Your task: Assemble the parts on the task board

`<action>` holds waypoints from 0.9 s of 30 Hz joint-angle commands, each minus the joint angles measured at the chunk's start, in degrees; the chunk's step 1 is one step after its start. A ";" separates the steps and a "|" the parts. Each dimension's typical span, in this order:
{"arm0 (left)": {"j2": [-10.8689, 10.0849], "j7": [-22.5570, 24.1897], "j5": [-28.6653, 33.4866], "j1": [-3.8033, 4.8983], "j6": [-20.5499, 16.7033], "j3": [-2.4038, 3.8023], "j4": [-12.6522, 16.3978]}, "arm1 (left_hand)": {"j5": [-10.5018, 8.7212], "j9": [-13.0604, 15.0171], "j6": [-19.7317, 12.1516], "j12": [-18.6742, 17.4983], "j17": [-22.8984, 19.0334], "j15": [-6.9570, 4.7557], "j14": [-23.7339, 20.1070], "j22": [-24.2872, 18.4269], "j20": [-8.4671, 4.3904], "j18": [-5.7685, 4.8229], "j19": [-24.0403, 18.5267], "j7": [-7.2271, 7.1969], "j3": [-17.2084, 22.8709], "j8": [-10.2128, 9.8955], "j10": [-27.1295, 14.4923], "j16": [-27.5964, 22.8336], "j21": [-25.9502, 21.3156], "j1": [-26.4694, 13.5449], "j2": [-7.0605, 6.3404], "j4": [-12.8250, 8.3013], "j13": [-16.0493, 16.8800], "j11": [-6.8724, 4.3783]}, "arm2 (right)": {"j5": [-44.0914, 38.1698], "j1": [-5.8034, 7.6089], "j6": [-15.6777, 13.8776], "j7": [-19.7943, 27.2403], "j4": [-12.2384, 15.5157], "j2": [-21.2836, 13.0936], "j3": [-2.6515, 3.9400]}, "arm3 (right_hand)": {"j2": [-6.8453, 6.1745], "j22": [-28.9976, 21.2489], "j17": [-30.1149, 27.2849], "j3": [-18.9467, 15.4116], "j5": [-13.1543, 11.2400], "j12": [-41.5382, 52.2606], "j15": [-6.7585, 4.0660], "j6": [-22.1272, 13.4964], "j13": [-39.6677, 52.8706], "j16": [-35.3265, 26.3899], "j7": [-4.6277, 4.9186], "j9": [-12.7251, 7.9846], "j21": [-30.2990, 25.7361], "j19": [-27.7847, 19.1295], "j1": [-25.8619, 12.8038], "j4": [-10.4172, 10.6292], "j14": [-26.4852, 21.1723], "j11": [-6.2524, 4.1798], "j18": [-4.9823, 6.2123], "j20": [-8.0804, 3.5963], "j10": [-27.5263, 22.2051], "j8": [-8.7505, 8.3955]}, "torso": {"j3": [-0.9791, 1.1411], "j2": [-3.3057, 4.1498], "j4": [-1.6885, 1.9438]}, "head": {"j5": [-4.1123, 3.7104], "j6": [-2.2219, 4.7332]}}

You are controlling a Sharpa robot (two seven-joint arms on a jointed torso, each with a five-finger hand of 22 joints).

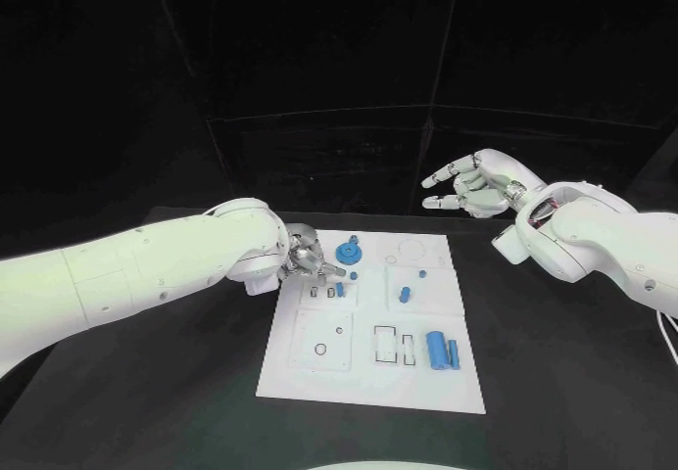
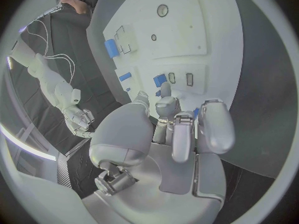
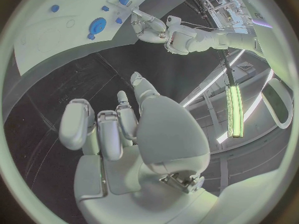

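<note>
The left hand looks empty overhead, and its wrist view shows the fingertips.

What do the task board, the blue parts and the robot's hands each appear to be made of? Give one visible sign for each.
Task board: probably rigid plastic, matte white, flat with cut recesses.
Blue parts: likely moulded plastic, evenly coloured with a slight sheen.
Left hand and right hand: white to silvery, smooth, softly glossy shells; whether metal or painted plastic cannot be told.
</note>
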 commanded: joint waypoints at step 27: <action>8.35 -6.57 -3.64 1.25 5.26 -1.68 -7.18 | 0.00 5.00 -3.21 1.75 15.06 -0.70 5.95 2.53 -0.22 -1.11 0.89 -0.36 -3.55 4.93 0.18 0.17 1.65 0.66 -0.31 -0.06 0.70 -0.55 | -3.83 0.15 2.68 -2.71 -2.29 2.45 0.00 | 0.73 -1.85 2.95 -0.25 2.06 -0.87 -0.49 0.63 -0.78 -1.07 -0.13 -0.25 -1.16 -1.17 -0.24 -0.24 3.09 -0.50 0.87 -0.10 -0.56 0.26 | -0.06 0.11 -0.10 | 0.00 -1.17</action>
